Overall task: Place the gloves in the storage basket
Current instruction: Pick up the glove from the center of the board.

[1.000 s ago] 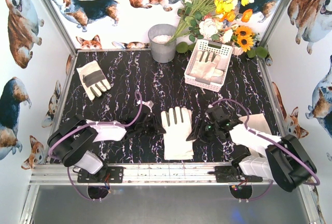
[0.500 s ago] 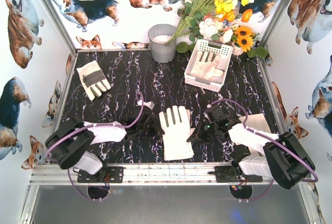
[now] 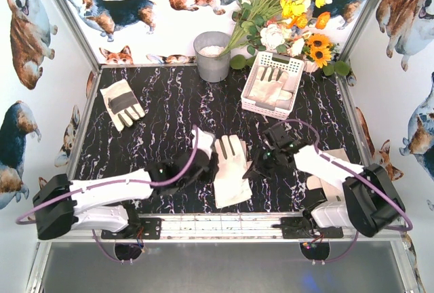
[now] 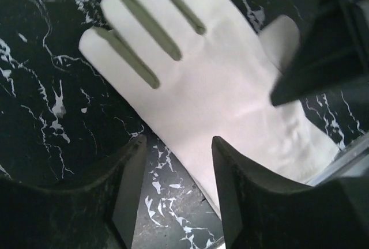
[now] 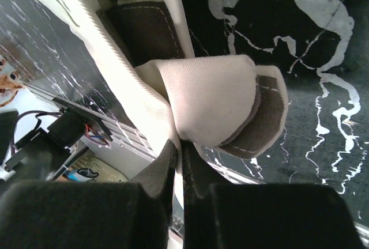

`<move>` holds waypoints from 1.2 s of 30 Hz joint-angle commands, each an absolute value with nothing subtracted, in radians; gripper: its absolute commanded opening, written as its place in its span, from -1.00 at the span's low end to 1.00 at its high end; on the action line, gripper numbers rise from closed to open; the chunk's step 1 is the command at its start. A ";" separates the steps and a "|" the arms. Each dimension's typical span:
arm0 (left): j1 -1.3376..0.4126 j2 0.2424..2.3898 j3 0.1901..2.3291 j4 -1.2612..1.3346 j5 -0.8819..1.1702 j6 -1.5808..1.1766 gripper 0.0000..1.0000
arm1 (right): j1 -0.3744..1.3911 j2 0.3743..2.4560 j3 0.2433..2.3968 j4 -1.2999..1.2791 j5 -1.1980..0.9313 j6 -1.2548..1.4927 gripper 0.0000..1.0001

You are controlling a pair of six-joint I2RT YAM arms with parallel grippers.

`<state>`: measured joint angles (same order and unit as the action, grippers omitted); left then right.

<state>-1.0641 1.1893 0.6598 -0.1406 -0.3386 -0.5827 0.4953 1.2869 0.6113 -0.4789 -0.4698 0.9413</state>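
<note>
Nearest you, on the right, your right pincer [image 5: 179, 148] is pressed together on a fold of a grey-panelled glove [image 5: 207, 96], which sits bunched over the black marbled table [image 3: 169, 127] close to the front rail [image 3: 224, 220]. Beside it, at centre front, the plain white glove [image 4: 202, 87] lies flat with its fingers pointing away from you. Your left pincer [image 4: 179, 142] stands spread over the glove's edge near the cuff, gripping nothing. Farther back on the left, a third glove [image 3: 122, 104] lies alone near the wall. At the far right the white basket [image 3: 285, 61] holds a fourth glove [image 3: 270, 88], with a grey bucket [image 3: 212, 57] just left of it and flowers [image 3: 285, 1] behind.
</note>
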 commanded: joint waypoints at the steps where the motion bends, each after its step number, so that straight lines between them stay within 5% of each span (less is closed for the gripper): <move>1: -1.215 1.134 0.636 -0.092 -0.523 -0.456 -0.07 | 0.495 1.335 0.726 -0.603 -0.476 0.909 -1.00; 7: -1.438 1.271 0.702 -0.081 -0.684 -0.414 0.30 | 0.494 1.375 0.763 -0.608 -0.487 0.929 -1.00; 13: -1.491 1.407 0.730 0.022 -0.634 -0.395 0.71 | 0.495 1.401 0.779 -0.599 -0.508 0.948 -1.00; 20: -1.514 1.552 0.790 0.107 -0.563 -0.351 0.81 | 0.492 1.408 0.766 -0.560 -0.547 0.987 -1.00; 27: -1.514 1.643 0.819 0.080 -0.598 -0.350 0.77 | 0.484 1.417 0.773 -0.563 -0.571 0.981 -1.00; 36: -1.514 1.679 0.819 0.008 -0.652 -0.378 0.16 | 0.470 1.409 0.766 -0.552 -0.593 0.986 -1.00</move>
<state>-1.5085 1.6539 0.8036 0.0307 -0.6285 -0.3691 0.4774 1.4170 0.7322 -0.5949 -0.5465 0.9722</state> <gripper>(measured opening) 0.618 0.038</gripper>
